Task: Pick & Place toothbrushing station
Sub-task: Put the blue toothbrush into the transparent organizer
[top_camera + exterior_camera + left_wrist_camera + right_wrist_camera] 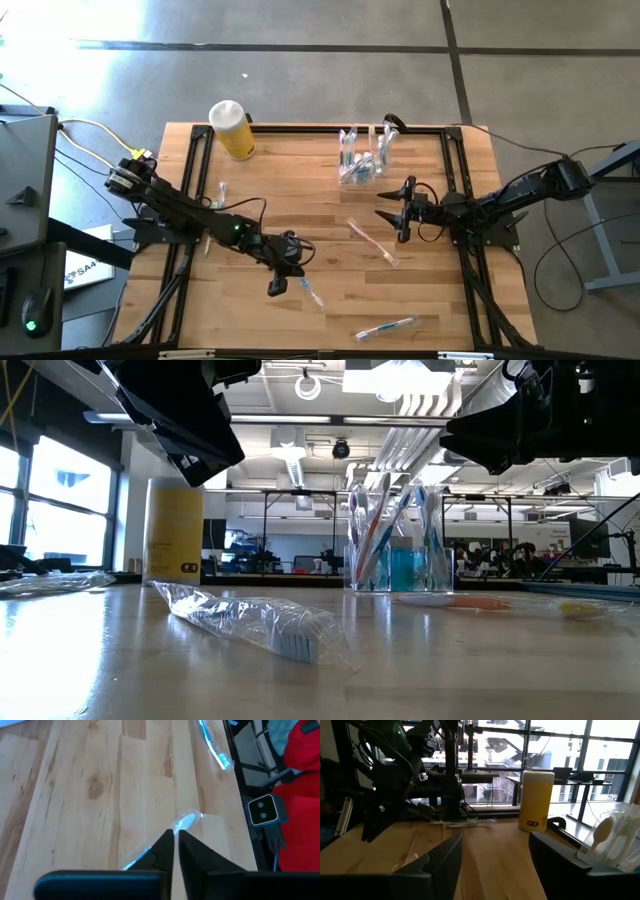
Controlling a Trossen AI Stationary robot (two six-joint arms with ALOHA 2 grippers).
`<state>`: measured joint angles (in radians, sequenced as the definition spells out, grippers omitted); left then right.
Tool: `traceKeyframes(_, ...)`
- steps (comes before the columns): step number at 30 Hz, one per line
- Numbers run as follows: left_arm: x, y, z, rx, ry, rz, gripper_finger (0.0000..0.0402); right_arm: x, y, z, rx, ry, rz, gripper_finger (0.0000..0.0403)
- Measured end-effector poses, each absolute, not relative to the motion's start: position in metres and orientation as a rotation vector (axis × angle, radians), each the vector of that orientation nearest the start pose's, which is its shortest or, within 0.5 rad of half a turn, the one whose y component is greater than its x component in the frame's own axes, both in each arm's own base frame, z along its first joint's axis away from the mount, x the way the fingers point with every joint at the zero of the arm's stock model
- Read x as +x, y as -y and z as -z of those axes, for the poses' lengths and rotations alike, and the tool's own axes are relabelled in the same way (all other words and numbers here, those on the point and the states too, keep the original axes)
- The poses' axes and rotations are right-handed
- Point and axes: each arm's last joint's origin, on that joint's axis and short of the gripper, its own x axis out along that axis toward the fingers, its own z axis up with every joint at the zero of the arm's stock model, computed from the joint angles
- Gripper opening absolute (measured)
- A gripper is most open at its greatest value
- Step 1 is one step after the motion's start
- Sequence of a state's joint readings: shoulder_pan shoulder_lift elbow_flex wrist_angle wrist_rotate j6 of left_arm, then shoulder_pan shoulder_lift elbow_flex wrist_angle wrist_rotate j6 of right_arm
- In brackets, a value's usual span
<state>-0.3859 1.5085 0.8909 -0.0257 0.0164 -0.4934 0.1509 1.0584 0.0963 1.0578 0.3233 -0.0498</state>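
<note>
— Where's the toothbrush being worked on?

— A wrapped blue toothbrush (310, 293) lies flat on the wooden table (300, 200), toward its front edge. The left gripper (279, 284) hovers above it — in the left wrist view the fingers (162, 851) are nearly pressed together, a thin slit between them, with the brush head (186, 821) poking out just past the tips. They do not pinch the wrapper.

— And the rest of the set?

— The clear cup (361, 155) stands near the table's back edge, already holding several brushes. A pink toothbrush (372, 241) lies in the middle, another blue toothbrush (385, 328) by the front edge, and one more wrapped brush (219, 193) on the left.

— The other arm?

— The right gripper (392, 217) hovers between cup and pink brush, fingers spread, holding nothing. A yellow container (232, 129) stands at the back left corner.
</note>
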Motion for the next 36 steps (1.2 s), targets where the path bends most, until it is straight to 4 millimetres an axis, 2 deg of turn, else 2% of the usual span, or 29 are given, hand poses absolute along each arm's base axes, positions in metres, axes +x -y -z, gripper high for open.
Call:
traceKeyframes(10, 0.292, 0.119, -0.216, -0.356, -0.715, 0.212, 0.0140, 0.174, -0.017, -0.175, -0.023, 0.081, 0.174, 0.0220)
traceKeyframes(14, 0.292, 0.119, -0.216, -0.357, -0.715, 0.212, 0.0169, 0.174, -0.017, -0.175, 0.000, 0.083, 0.173, 0.0220)
traceKeyframes(23, 0.291, 0.122, -0.216, -0.349, -0.716, 0.226, 0.0179, 0.174, -0.018, -0.175, 0.031, 0.086, 0.148, 0.0220)
traceKeyframes(31, 0.284, 0.148, -0.207, -0.080, -0.680, 0.265, 0.0179, 0.175, -0.021, -0.172, 0.103, 0.055, 0.055, 0.0220)
traceKeyframes(36, 0.285, 0.157, -0.193, -0.013, -0.699, 0.233, 0.0179, 0.175, -0.021, -0.170, 0.099, 0.029, 0.054, 0.0220)
